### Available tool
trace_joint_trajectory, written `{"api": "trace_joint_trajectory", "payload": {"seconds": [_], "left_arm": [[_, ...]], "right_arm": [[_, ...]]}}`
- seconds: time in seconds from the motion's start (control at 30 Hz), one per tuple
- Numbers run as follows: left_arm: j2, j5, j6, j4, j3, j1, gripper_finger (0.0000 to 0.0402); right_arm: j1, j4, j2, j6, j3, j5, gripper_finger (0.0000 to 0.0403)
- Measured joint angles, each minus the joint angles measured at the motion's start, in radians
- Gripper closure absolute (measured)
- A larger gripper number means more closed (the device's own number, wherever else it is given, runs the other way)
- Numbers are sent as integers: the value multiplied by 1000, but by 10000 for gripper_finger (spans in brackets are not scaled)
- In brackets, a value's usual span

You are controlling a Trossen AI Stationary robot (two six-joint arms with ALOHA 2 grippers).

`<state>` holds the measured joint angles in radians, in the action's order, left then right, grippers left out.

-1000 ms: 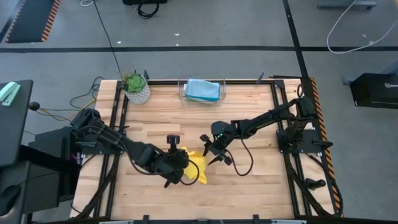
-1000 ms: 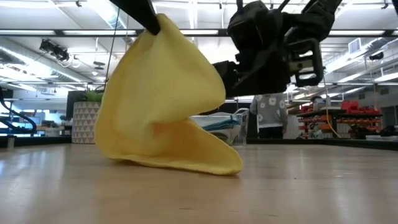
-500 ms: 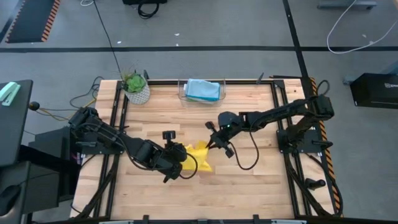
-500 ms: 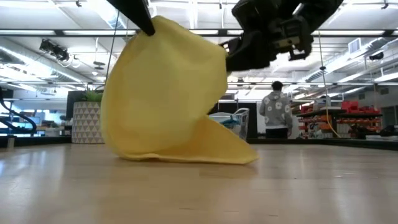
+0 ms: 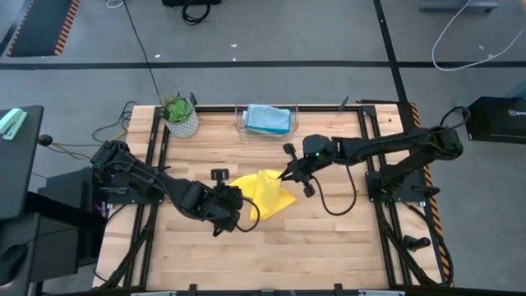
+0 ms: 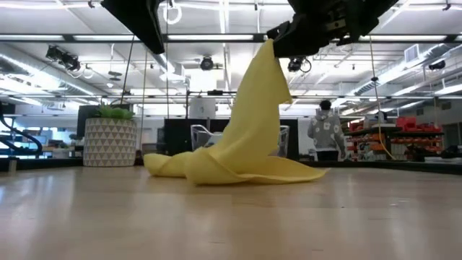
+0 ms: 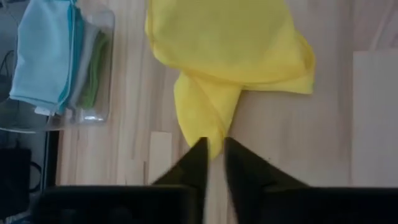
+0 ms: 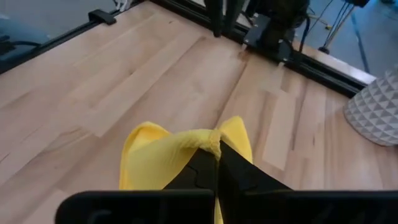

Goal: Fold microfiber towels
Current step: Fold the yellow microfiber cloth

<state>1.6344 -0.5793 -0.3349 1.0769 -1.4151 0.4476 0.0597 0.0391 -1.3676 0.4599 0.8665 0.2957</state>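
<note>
Low view: the yellow towel (image 6: 245, 144) trails on the table (image 6: 231, 217) while the right gripper (image 6: 273, 35), clenched on one corner, holds it up in a peak, probably to spread it for folding. Left wrist view: the left gripper (image 7: 212, 154) sits over the towel's other end with jaws slightly apart; whether it grips cannot be told. Farther off, folded towels (image 5: 269, 117) lie in the bin (image 5: 240, 123), beside a plant (image 5: 179, 115). No writing is legible.
</note>
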Motion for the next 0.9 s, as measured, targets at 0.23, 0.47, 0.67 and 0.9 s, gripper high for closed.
{"api": "trace_joint_trajectory", "payload": {"seconds": [0.23,0.47,0.67,0.9], "left_arm": [[-3,-10,-46,-15,48,-1,395],[-54,21,-177,-279,288,-44,362],[-61,137,-100,-464,344,-142,280],[-93,227,12,-731,515,-174,212]], "right_arm": [[4,27,13,5,0,-56,399],[1,26,7,20,0,-52,397],[-18,29,7,31,0,-45,397],[-51,32,4,11,0,-45,397]]}}
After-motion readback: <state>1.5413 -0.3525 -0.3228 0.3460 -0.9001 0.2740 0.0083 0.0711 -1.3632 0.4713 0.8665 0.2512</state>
